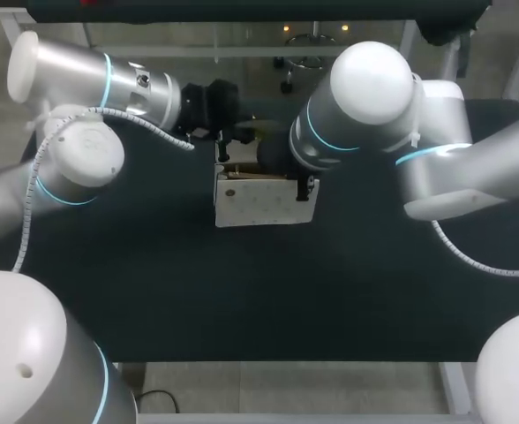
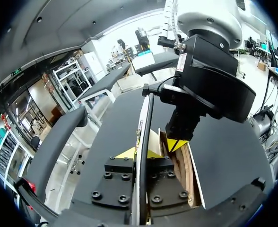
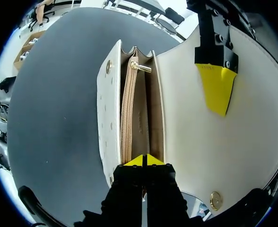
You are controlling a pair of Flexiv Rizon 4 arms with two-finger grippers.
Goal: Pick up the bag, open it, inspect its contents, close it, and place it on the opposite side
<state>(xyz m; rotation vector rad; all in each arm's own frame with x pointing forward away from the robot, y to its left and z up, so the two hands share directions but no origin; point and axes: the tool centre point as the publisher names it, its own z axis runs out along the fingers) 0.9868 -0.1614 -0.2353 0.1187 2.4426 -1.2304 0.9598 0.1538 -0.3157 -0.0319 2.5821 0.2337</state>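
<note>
Handbag: a white handbag point(image 1: 261, 203) sits about mid-table, a little toward the far side, between the two arms. I cannot tell whether its base rests on the dark table point(image 1: 154, 291) or hangs just above it.
Flap: the flap point(image 3: 200, 156) is folded back, with its pale inner face and the gold snap stud point(image 3: 216, 201) showing.
Mouth: the mouth is open. Tan compartments show inside, with a shut zip point(image 3: 127, 118) and its gold pull point(image 3: 141, 67) at the far end.
Left gripper: the left gripper point(image 2: 140, 153) is clamped on the handbag by the flap. The flap's thin edge runs between the fingers, and one yellow fingertip point(image 3: 217, 90) lies flat on the inner face.
Right gripper: the right gripper point(image 3: 143, 161) has its tips pressed together and dipped into the near end of the mouth. I cannot tell whether any lining is caught between them.
Stage: this is probably the inspection step, with closing and placing on the other side not yet done.
Risk, snagging: lifting the right tips out at an angle could hook the zip pocket or lining and drag the handbag over.
Risk, flap slip: the left hold is on a thin edge, so a pull from the other arm could slide the flap free.
Risk, closing: folding the flap over while the right fingers are inside would trap them, and the snap would miss its mate.
</note>
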